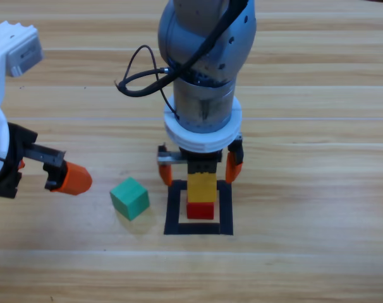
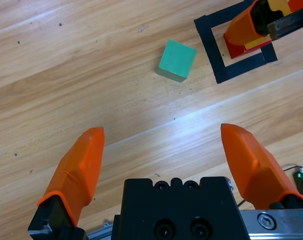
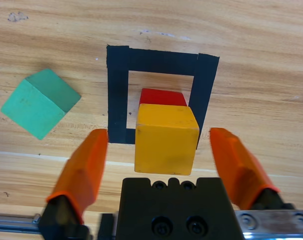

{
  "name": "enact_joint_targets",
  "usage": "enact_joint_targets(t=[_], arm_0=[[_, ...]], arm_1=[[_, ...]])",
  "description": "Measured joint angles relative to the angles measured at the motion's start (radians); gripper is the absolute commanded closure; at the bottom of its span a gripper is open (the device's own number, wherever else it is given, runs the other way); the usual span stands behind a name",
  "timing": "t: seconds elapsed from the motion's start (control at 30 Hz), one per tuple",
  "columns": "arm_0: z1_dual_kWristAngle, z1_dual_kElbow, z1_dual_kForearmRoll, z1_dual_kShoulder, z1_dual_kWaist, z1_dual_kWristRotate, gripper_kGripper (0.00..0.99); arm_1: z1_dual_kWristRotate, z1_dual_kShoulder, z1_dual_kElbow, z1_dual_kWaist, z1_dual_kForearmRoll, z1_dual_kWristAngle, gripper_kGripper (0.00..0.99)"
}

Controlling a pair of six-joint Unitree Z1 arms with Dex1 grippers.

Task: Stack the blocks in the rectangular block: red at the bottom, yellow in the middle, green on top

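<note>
red cube [image 1: 200, 210] mostly buried under the yellow cube [image 1: 201, 184], right arm blocking the tape square's [image 1: 175, 208] far edge from above, left arm chopped off by the picture's left edge, left claw [image 1: 68, 178] only partly showing

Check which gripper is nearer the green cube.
Right. The left gripper waits open just to the picture's left of the green cube. The right gripper is open around the yellow cube, closer by at the tape square.
</note>
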Motion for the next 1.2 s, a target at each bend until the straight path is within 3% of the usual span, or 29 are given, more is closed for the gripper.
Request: enact_joint_targets(t=[0.33, 0.5, 0.57, 0.7, 0.8, 1.0, 1.1, 1.2], arm_0=[[-0.002, -0.011, -0.021, 0.006, 0.002, 0.0, 0.0], [-0.001, -0.155, -0.02, 0.042, 0.016, 0.0, 0.0], [-0.001, -0.192, -0.02, 0.062, 0.022, -0.001, 0.0], [-0.001, -0.202, -0.016, 0.079, 0.035, -0.067, 0.0], [-0.001, -0.202, -0.014, 0.081, 0.042, -0.112, 0.0], [0.0, -0.226, 0.028, 0.128, 0.049, -0.208, 0.002], [0.0, -0.331, 0.131, 0.218, 0.05, -0.253, 0.002], [0.0, -0.376, 0.136, 0.291, 0.051, -0.312, 0.002]], arm_1=[[-0.053, -0.009, -0.034, 0.014, 0.029, -0.012, 0.0], [-0.124, -0.214, 0.041, 0.044, 0.015, -0.057, 0.0], [-0.166, -0.323, 0.18, 0.05, -0.065, -0.062, 0.0], [-0.269, -0.615, 0.683, 0.054, -0.403, -0.068, 0.0], [-0.353, -0.788, 0.968, 0.054, -0.577, -0.066, 0.0], [-0.502, -1.013, 1.182, 0.054, -0.71, -0.013, 0.0], [-0.567, -1.054, 1.247, 0.054, -0.765, 0.051, 0.0], [-0.64, -1.054, 1.328, 0.054, -0.848, 0.071, 0.0]])
